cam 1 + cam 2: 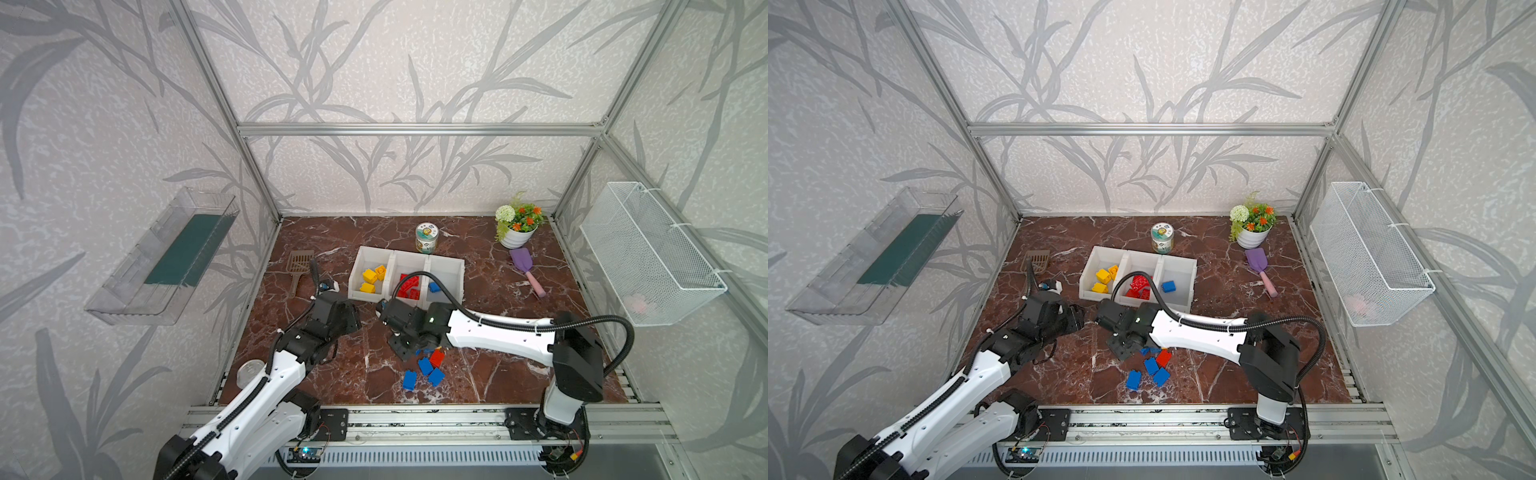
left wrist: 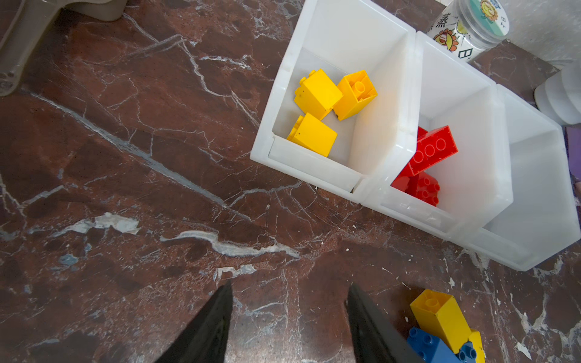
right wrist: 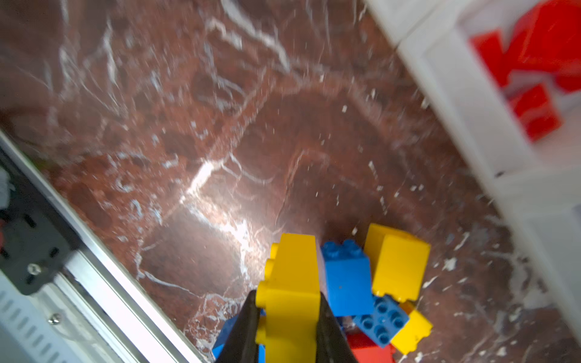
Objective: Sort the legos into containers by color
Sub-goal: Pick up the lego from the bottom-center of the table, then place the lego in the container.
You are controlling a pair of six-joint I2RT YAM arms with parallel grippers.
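Three white containers stand joined in a row mid-table. The left one holds yellow legos, the middle one red legos, and the right one a single blue lego. Loose blue and red legos lie near the front edge, partly under my right arm. In the right wrist view, my right gripper is shut on a yellow lego just above a pile of blue, yellow and red bricks. My left gripper is open over bare marble, left of the pile.
A labelled jar stands behind the bins and a flower pot at the back right, with a purple scoop in front of it. A brown slotted scoop lies at the left. A wire basket and a clear tray hang on the side walls.
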